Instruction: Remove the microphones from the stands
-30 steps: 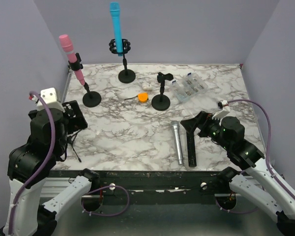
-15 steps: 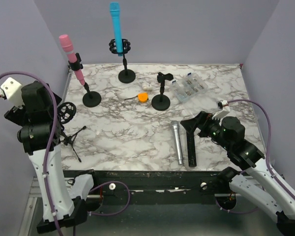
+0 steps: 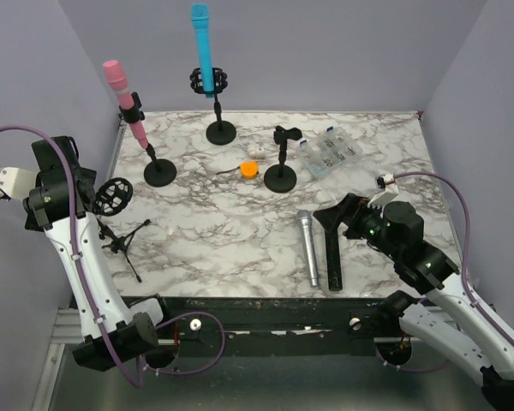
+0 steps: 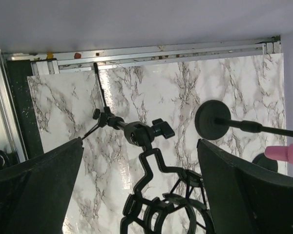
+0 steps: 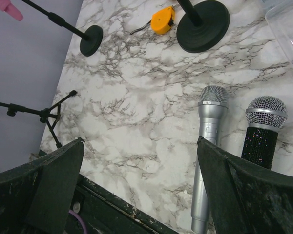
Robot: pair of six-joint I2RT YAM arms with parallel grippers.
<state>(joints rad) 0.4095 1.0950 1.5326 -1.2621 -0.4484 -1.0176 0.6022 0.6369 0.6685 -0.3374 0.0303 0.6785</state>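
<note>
Swinging down and out to the side over the last second, the left arm is now reaching in from beyond the left edge of the tabletop (image 3: 240, 223), while the right arm is sitting as it was. Its left pincer (image 4: 140, 146) is gaping fully wide and carrying nothing. It is hanging right over the small tripod stand (image 4: 136, 134), whose round cradle is sitting empty.

Behind that, the pink microphone (image 3: 124, 98) is leaning in its clip on a round-based stand (image 3: 160, 172) at the rear left. The blue microphone (image 3: 203, 47) is standing upright in its own stand further right. Neither is being touched.

Going for the pink one from here, the fingers are risking a knock on the light tripod, which is perching near the edge and could be toppling off. Pulling at a slant to the clip could be dragging or tipping the whole stand. A slipping grip could be sending the microphone off the tabletop, since it is leaning toward that edge.

Further right, a silver microphone (image 3: 308, 248) and a black microphone (image 3: 334, 257) are lying loose. The right pincer (image 5: 140, 146), also spread wide and empty, is hovering above them.
</note>
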